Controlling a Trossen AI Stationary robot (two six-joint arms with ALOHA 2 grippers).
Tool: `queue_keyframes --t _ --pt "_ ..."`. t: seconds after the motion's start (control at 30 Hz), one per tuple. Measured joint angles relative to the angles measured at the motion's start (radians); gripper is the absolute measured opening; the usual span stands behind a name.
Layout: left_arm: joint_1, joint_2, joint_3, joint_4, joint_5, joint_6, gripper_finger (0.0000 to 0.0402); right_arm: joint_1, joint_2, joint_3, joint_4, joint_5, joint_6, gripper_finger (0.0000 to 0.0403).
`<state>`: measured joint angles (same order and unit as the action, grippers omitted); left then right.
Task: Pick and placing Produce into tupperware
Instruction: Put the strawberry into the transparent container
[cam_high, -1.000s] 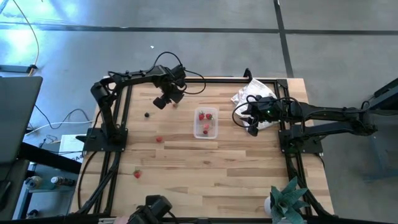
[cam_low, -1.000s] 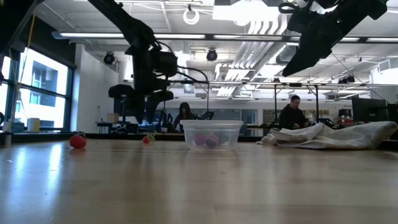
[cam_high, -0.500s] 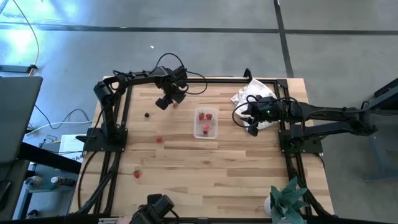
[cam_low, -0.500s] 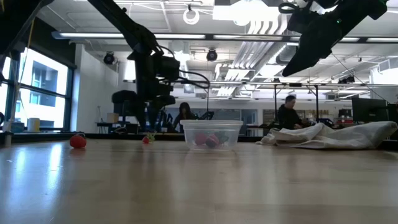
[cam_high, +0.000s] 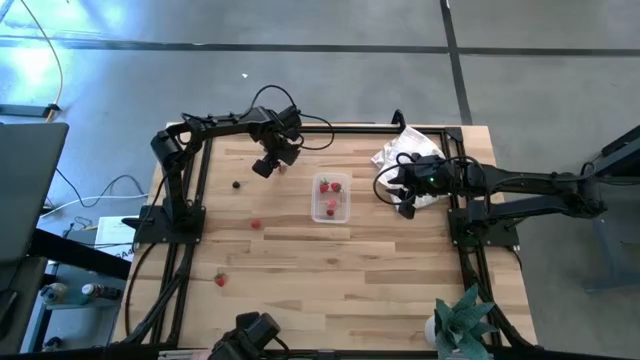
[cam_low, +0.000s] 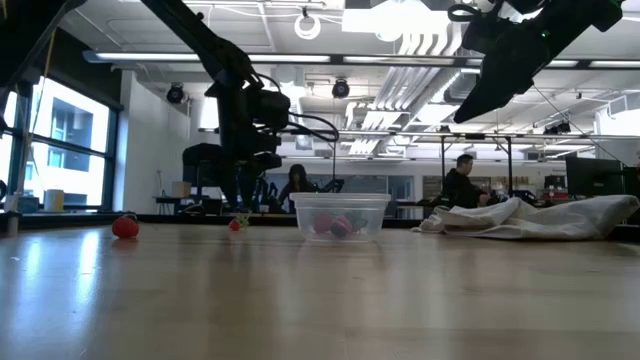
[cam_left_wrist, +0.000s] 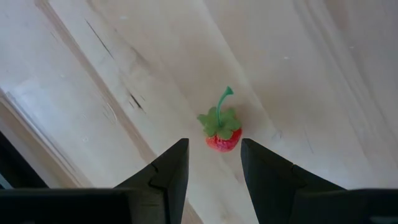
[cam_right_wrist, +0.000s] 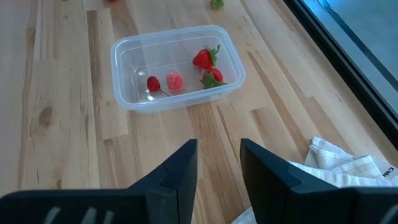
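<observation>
A small red strawberry (cam_left_wrist: 222, 132) with a green stem lies on the wood near the table's far edge (cam_high: 282, 168). My left gripper (cam_left_wrist: 214, 155) hangs over it, open, one finger on each side and apart from it (cam_high: 266, 165). The clear tupperware (cam_high: 331, 198) stands mid-table. In the right wrist view it (cam_right_wrist: 130, 56) holds two strawberries (cam_right_wrist: 202, 59), a pink berry (cam_right_wrist: 176, 81) and a small red one (cam_right_wrist: 153, 83). My right gripper (cam_right_wrist: 217, 155) waits open, raised beside the tub's right side (cam_high: 404, 198).
Loose produce lies left of the tub: a dark piece (cam_high: 236, 184), a red one (cam_high: 256, 224) and another red one near the left front (cam_high: 221, 280). A white crumpled cloth (cam_high: 405, 150) lies at the far right. A green plant (cam_high: 462, 318) stands at the near right corner.
My left gripper has moved a little toward the table's right and come down toward the strawberry near the far edge. My right arm has kept still.
</observation>
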<state>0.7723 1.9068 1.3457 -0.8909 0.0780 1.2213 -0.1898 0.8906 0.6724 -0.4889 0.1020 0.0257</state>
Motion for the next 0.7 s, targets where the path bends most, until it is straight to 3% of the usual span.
queue_keyframes --t 0.7 --pt "0.0 0.078 0.0 -0.025 -0.019 -0.104 0.0136 0.0 0.0 0.0 0.0 0.0 0.0 0.0112"
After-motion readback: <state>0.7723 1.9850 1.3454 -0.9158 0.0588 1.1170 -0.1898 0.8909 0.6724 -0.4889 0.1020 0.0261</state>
